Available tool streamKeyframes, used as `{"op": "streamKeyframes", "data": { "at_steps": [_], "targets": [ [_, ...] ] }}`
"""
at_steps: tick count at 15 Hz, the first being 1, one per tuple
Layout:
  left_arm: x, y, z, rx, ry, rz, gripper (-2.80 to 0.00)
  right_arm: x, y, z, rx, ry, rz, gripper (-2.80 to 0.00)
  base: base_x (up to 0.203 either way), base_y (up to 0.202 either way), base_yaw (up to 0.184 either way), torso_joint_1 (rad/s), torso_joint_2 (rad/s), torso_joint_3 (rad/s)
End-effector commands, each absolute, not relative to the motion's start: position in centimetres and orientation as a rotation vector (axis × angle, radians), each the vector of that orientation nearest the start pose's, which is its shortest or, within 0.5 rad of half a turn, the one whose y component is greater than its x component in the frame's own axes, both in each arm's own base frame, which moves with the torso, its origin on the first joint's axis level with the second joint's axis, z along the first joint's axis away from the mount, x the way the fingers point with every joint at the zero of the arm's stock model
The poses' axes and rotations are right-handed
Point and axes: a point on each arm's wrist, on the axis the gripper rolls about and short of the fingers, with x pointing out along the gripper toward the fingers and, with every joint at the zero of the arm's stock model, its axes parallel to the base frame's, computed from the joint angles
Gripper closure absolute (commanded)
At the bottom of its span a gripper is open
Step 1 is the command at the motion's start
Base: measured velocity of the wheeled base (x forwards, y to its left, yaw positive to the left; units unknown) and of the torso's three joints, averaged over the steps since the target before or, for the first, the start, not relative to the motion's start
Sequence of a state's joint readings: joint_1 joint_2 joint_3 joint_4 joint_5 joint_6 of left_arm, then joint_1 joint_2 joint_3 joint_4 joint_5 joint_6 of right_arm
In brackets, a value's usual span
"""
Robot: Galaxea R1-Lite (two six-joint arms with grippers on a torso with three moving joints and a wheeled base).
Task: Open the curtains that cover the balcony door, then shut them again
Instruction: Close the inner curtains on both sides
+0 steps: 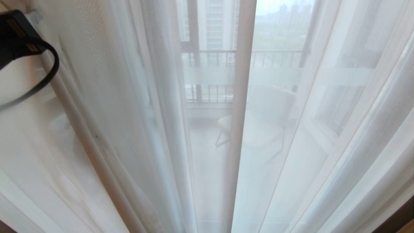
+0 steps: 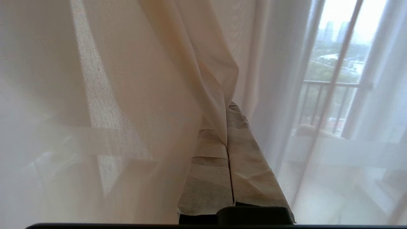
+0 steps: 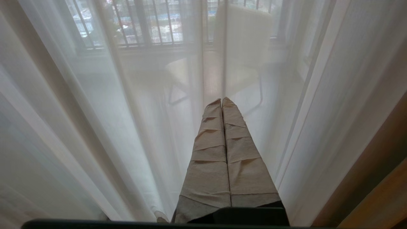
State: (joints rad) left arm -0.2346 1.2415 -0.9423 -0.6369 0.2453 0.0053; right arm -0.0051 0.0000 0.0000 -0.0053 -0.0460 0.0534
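The curtains (image 1: 291, 145) fill almost the whole view. They are thin and white, and they hang in long folds across the balcony door (image 1: 278, 76). You can see through them to the white band on the glass, the railing (image 1: 210, 58) outside, and a pale chair (image 1: 268, 113) on the balcony. The curtains look closed, or very nearly closed, with the two edges meeting in the middle.

The left arm (image 1: 19, 38) is up at the far left side, right against the cloth. In its own view the left hand (image 2: 227, 108) is pressed shut, fingers together, and a fold of curtain drapes over its tip. It may be pushing the cloth, but it is hard to tell if any cloth is caught between the fingers.

The right hand (image 3: 221, 101) is shut too and holds nothing. It points at the curtain near the middle gap.

This looks like the closing step. Next the left hand needs to sweep the fold sideways, toward the middle, to close the curtain.
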Motion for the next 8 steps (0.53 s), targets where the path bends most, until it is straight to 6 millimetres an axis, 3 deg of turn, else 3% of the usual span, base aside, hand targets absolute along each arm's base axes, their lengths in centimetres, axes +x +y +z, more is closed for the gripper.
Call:
{"op": "streamKeyframes", "data": {
  "at_steps": [1,8],
  "targets": [
    [18.0,-5.0,34.5,-0.093,-0.352,-0.05,0.0,-2.3,-0.1,7.6,0.054,-0.007,-0.05,0.0,0.0,0.0,0.0,0.0,0.0,0.0],
    [17.1,-9.0,35.1,-0.132,-0.35,-0.254,0.0,-2.3,-0.1,7.6,0.054,-0.006,-0.05,0.0,0.0,0.0,0.0,0.0,0.0,0.0]
  ]
}}
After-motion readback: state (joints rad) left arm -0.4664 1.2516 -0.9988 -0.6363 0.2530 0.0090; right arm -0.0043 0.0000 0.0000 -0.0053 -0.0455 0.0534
